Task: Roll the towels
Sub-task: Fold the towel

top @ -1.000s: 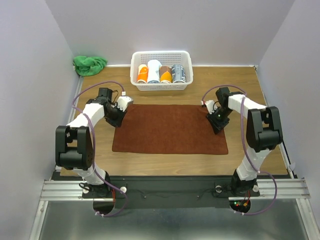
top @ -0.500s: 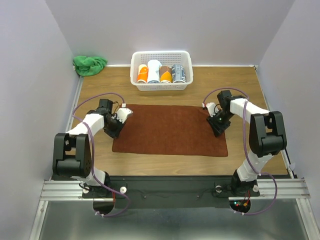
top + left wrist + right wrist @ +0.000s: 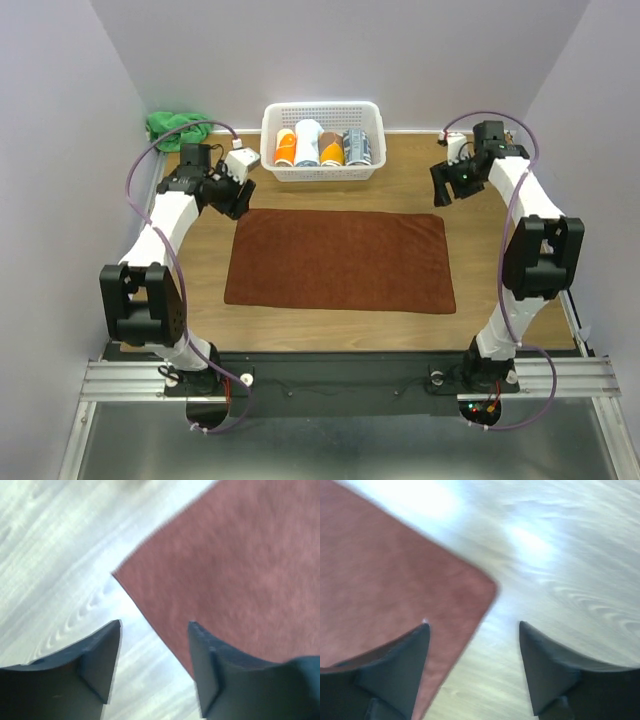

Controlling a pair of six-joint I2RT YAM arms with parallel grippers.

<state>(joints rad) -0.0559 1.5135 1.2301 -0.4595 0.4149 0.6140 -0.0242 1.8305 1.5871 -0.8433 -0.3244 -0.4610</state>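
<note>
Reddish-brown towel (image 3: 340, 258) lying flat.
Your left gripper (image 3: 155, 625) and right gripper (image 3: 474, 625) are hovering open-jawed, empty, above its far corners.

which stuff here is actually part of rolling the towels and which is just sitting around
Part of the job:
- flat reddish-brown terry-cloth towel, spread mid-table
- crumpled bright green terry-cloth towel, far left corner

Just lying about:
- white plastic slatted basket at the back
- four rolled cloths standing inside it
</note>
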